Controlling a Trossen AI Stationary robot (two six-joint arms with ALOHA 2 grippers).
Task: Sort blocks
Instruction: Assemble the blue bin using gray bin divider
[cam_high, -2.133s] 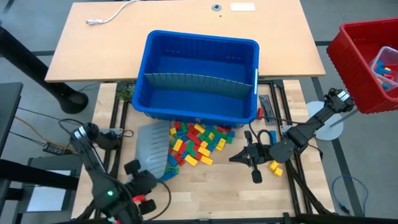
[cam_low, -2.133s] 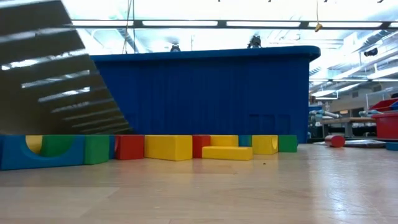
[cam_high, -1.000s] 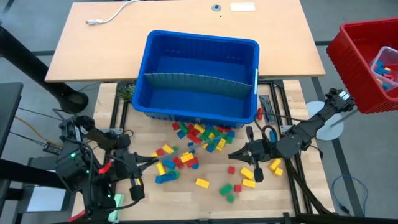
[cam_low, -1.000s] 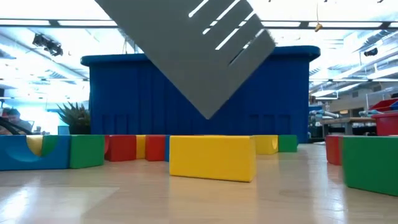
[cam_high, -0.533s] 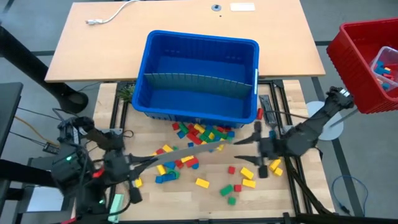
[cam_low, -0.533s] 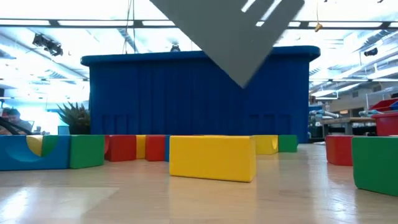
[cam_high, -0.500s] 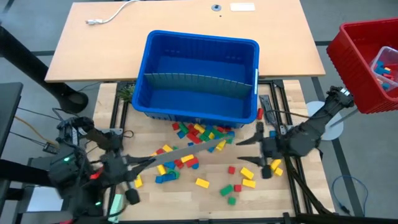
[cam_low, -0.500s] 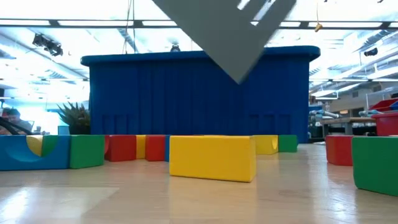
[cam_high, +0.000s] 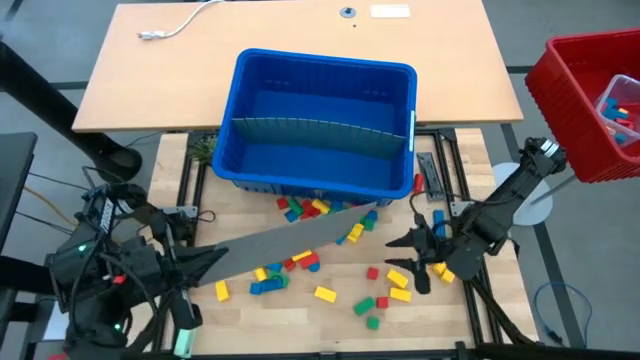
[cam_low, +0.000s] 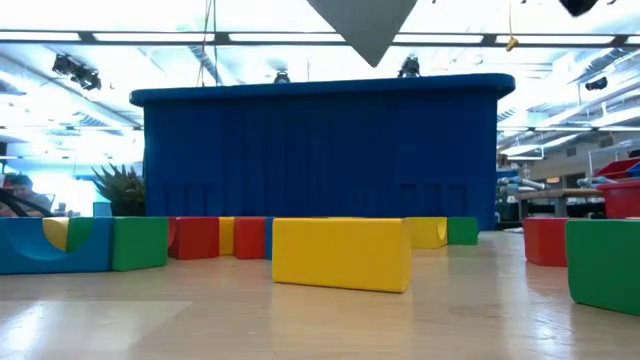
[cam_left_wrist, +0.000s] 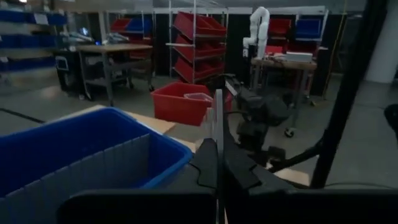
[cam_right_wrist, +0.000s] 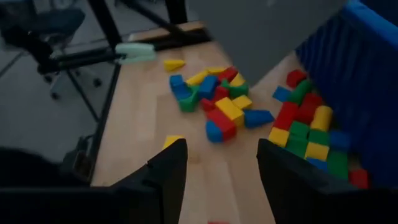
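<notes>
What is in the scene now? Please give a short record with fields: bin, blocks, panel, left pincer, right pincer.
bin: blue bin, a grey divider inside, no blocks seen in it
blocks: red, yellow, green and blue blocks scattered on the table in front of the bin
panel: grey panel held up over the blocks
left pincer: left pincer shut on the panel's end
right pincer: right pincer open, holds nothing, beside the blocks

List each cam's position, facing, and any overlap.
High: overhead, straight down; both arms, blue bin, blocks.
Low: table height, level at the bin wall; the grey panel's corner and a right gripper fingertip.
Left wrist: along the edge-on panel; left gripper shut on it.
Right wrist: down onto blocks; right gripper open.
All share the bin.
</notes>
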